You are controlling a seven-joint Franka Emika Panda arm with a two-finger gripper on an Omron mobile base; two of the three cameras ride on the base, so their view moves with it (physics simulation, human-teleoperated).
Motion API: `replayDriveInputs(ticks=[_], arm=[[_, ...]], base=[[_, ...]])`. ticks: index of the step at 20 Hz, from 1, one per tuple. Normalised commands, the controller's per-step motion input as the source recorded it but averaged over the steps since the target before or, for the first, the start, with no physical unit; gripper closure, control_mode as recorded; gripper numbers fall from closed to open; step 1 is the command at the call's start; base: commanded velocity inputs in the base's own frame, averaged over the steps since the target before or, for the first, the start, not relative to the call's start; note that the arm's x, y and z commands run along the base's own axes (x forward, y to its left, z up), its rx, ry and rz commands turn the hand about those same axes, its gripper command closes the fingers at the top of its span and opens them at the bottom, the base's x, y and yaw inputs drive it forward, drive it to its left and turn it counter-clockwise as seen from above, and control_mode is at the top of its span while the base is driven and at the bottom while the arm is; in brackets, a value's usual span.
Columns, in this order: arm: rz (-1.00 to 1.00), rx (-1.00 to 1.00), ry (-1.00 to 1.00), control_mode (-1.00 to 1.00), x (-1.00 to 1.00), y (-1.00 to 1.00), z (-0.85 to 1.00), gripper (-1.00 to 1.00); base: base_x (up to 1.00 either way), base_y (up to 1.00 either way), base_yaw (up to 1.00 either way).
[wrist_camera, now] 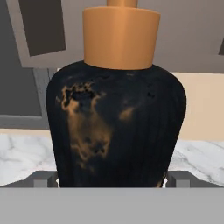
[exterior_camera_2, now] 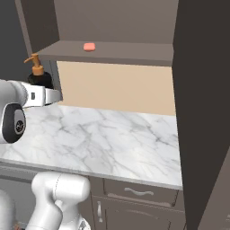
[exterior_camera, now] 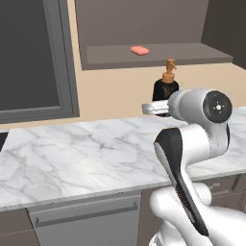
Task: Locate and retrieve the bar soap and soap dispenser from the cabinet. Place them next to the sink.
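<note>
I have the soap dispenser [wrist_camera: 116,131] between my gripper's [wrist_camera: 112,178] fingers [wrist_camera: 43,178] — clamped. I'm closed squarely on the black belly, low, keeping it upright.

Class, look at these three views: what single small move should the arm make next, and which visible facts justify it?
Probably keep the fingers closed and carry the dispenser back and down towards the counter. In the hand view the soap dispenser is gripped upright between the two fingertips, and the gripper is level with its black body above the counter. The bar soap lies on the cabinet shelf, so it looks like a later job.
</note>
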Motion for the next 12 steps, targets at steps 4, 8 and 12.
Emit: replayDriveInputs(ticks=[4,8,12], arm=[[0.18,0.0,-0.02,-1.0,-0.86,0.12,-0.17,1.0],[0.05,0.0,0.01,-1.0,-0.36,0.01,-0.05,1.0],[0.0,0.0,0.0,-1.0,-0.02,0.0,0.0,1.0]], base=[[0.0,0.0,0.0],[0.0,0.0,0.0],[0.0,0.0,0.0]])
